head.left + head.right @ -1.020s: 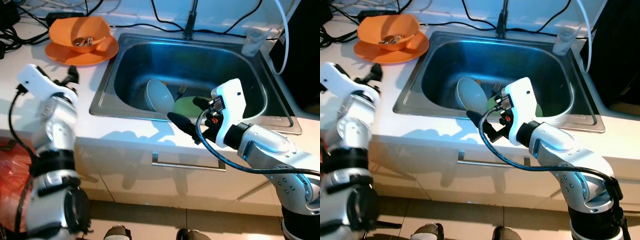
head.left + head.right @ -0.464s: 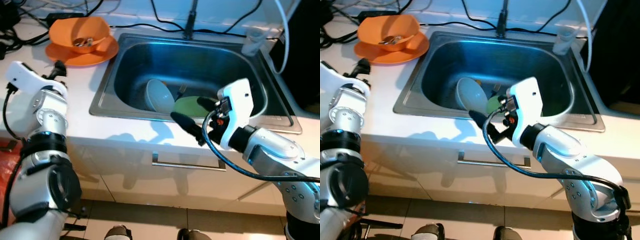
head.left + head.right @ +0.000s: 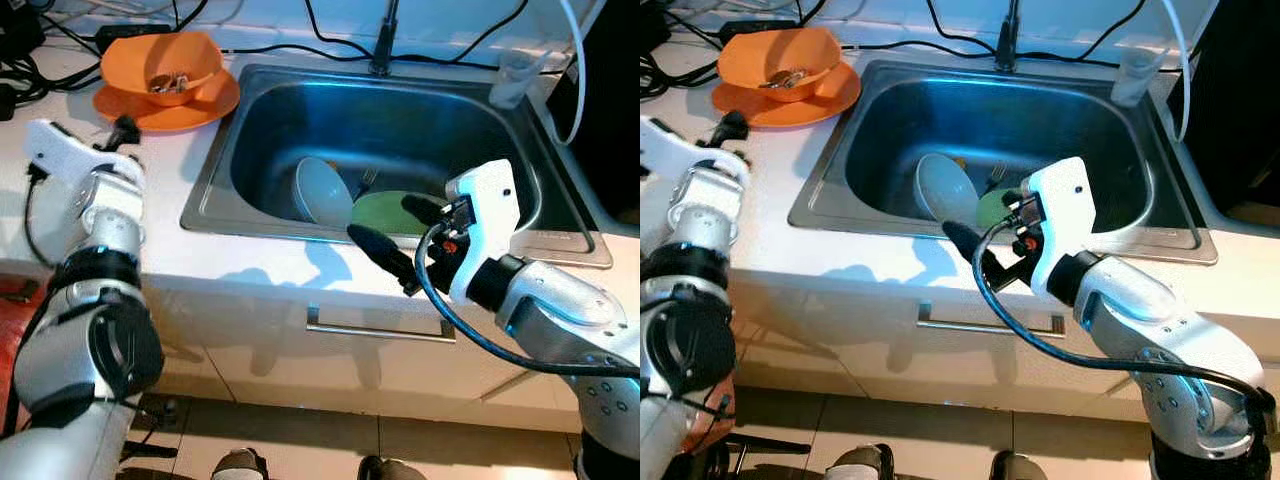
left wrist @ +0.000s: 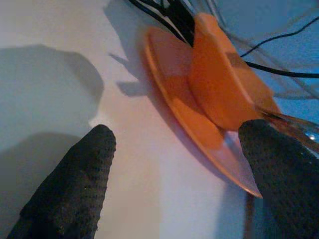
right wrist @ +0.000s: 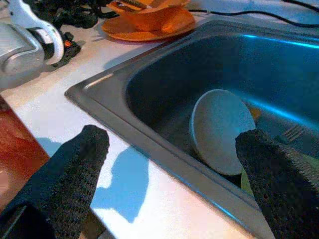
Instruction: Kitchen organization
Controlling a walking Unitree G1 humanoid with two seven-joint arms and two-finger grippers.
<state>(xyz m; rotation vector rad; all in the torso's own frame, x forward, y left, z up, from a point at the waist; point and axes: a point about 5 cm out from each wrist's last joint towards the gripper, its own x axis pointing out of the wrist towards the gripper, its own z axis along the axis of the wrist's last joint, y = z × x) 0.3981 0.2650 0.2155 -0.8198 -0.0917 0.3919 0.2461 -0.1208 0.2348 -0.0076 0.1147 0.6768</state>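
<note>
Sink rim under splayed right end effector, seemingly untouched.

We see two silver, jointed metal arms with black ribbed bands at the joints. Each ends in a glossy white plastic wrist housing carrying a gripper of two long black fingers. The right gripper has matte, tapered fingers; a thick black cable loops from its housing, beside small red and metallic fittings. The left gripper has finely textured fingertips.
</note>
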